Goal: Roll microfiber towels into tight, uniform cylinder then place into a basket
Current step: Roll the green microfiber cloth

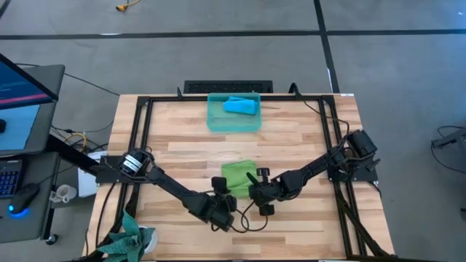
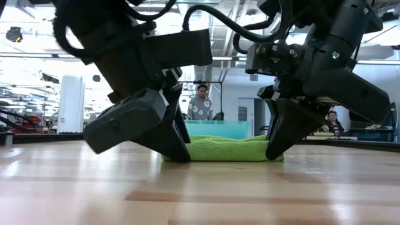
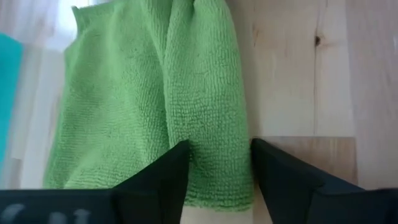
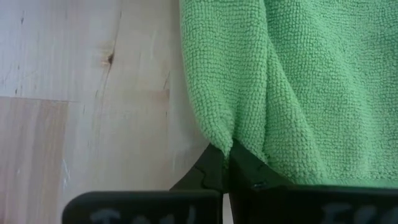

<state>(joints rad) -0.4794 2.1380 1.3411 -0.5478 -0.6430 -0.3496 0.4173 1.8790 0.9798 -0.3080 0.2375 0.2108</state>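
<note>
Both pincers at the green towel's near edge

Right pincer (image 4: 227, 163) pinches soft, limp green towel (image 1: 238, 177); left pincer (image 3: 219, 171) straddles its hem, apparently not yet clamped.

Lime green towel (image 1: 237, 177), sky-blue towel (image 1: 240, 106)

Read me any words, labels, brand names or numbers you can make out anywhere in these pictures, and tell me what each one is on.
Nothing here can be read.
Pale marks on the left gripper: blurred.
Pale marks on the right gripper: blurred.
Monitor beside the table: too small.
Green towel, blue towel, basket: no text visible.
</note>
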